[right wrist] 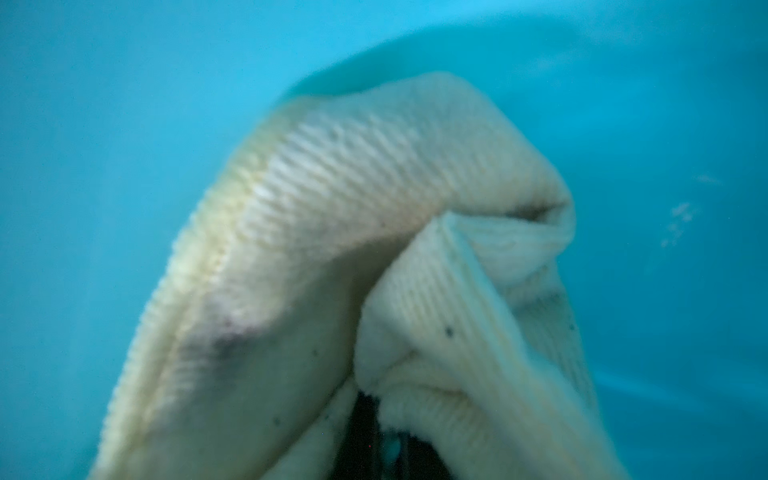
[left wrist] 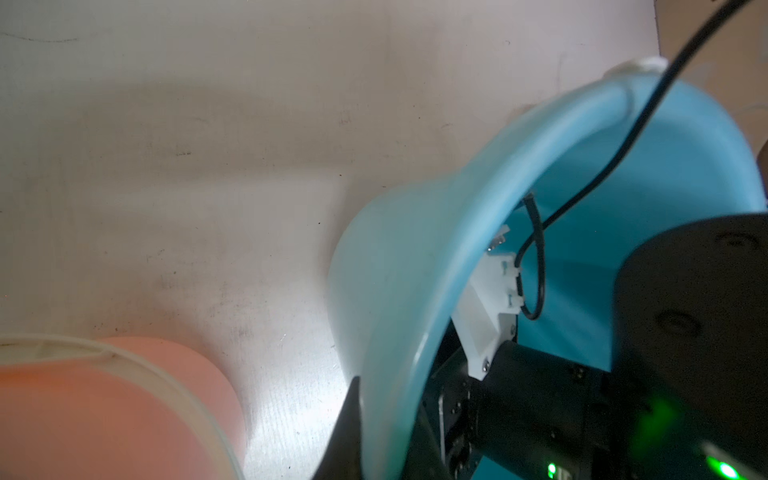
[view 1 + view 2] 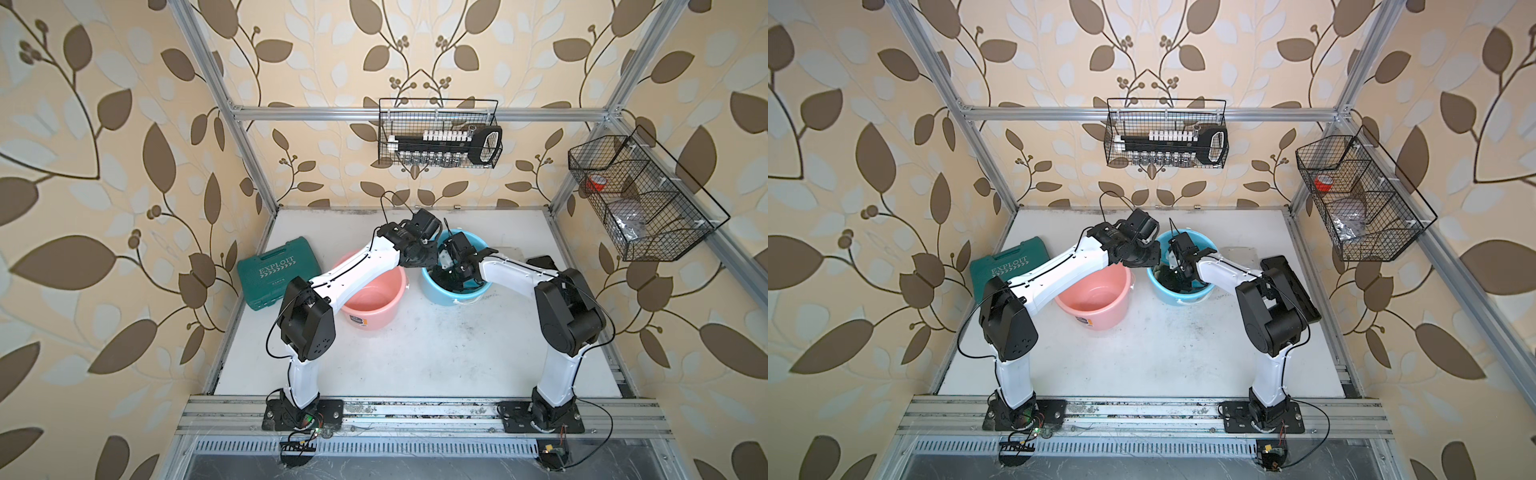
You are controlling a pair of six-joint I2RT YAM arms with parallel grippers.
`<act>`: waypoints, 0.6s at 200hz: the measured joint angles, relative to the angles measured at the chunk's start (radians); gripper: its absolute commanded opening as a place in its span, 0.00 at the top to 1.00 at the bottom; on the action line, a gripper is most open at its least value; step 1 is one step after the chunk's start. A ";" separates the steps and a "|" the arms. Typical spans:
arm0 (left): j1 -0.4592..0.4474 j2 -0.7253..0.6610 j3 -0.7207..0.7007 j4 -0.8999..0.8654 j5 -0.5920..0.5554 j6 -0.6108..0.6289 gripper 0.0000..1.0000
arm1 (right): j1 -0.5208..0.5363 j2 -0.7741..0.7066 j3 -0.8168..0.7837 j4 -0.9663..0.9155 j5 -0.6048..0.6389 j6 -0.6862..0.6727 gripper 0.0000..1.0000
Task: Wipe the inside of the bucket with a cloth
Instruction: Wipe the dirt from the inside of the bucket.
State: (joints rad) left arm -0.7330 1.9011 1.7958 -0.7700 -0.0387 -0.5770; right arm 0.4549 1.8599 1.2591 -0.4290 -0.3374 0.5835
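The blue bucket (image 3: 440,293) (image 3: 1167,296) stands at the table's middle back. My left gripper (image 3: 428,259) (image 3: 1152,257) (image 2: 386,424) is shut on the bucket's near-left rim (image 2: 415,270), one dark finger (image 2: 349,419) outside the wall and the other inside. My right gripper (image 3: 451,278) (image 3: 1177,276) (image 1: 374,436) reaches down inside the bucket, shut on the cloth (image 1: 332,208). The cloth is pale yellow ribbed terry with a grey stain, bunched against the blue inner wall (image 1: 124,124). In both top views the right wrist hides almost all of the cloth.
A pink bucket (image 3: 370,299) (image 3: 1096,299) (image 2: 104,415) stands just left of the blue one, under my left forearm. A green tool case (image 3: 278,270) (image 3: 1000,266) lies at the far left. Wire baskets hang on the back wall (image 3: 440,133) and right wall (image 3: 640,199).
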 measured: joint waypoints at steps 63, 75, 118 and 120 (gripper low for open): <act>-0.021 -0.002 -0.018 0.039 -0.034 -0.025 1.00 | 0.001 -0.135 -0.043 0.117 0.082 0.113 1.00; -0.021 -0.002 -0.026 0.046 -0.041 -0.032 1.00 | 0.001 -0.134 -0.044 0.130 0.083 0.127 1.00; -0.021 -0.006 -0.035 0.040 -0.067 -0.037 1.00 | 0.000 -0.112 -0.044 0.140 0.045 0.127 1.00; -0.021 -0.006 -0.035 0.039 -0.068 -0.037 1.00 | 0.000 -0.112 -0.044 0.140 0.043 0.125 1.00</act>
State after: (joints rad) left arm -0.7536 1.8946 1.7611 -0.7307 -0.1070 -0.6140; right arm 0.4549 1.7477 1.2152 -0.2890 -0.2943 0.7082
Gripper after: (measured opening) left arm 0.119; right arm 0.050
